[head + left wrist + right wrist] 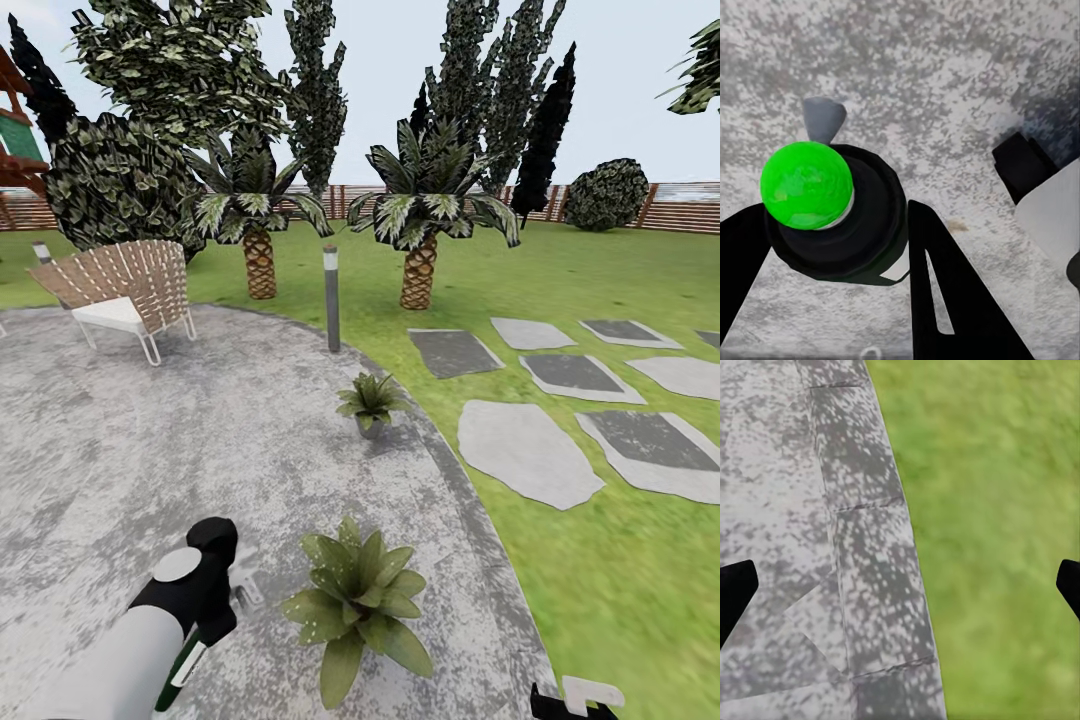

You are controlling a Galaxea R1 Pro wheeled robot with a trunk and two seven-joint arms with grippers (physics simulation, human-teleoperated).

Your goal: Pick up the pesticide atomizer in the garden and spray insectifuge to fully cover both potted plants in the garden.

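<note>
The left gripper (832, 255) was clamped on the pesticide atomizer (840, 225), its two black fingers (952, 292) pressed to either side of the bottle's black top, and a bright green ball sat on that top in the middle left of the left wrist view. In the head view the same bottle (183, 662) peeked out dark green with a white label, low at the lower left, tucked under the white and black left arm (150, 630).

Just right of that arm, at the lower centre of the head view, the nearer potted plant (358, 600) spread its speckled leaves over the mottled paved patio (120, 450). The second potted plant (371, 403) stood further up, near the centre of the frame, in its small grey pot close to the patio's curved edge.

Down at the lower right corner, a sliver of the right gripper (575, 697) showed; in the right wrist view its dark fingertips (735, 592) sat far apart at the two side edges, jaws spread wide and holding nothing, over the patio border and the lawn (997, 532).

Beyond, a slim grey post (332, 298) rose at the patio rim, a wicker chair (125, 290) sat at the upper left, grey stepping stones (525, 450) ran across the grass on the right, and two palm-like shrubs (425, 215) stood before the brown slatted fence (690, 210).
</note>
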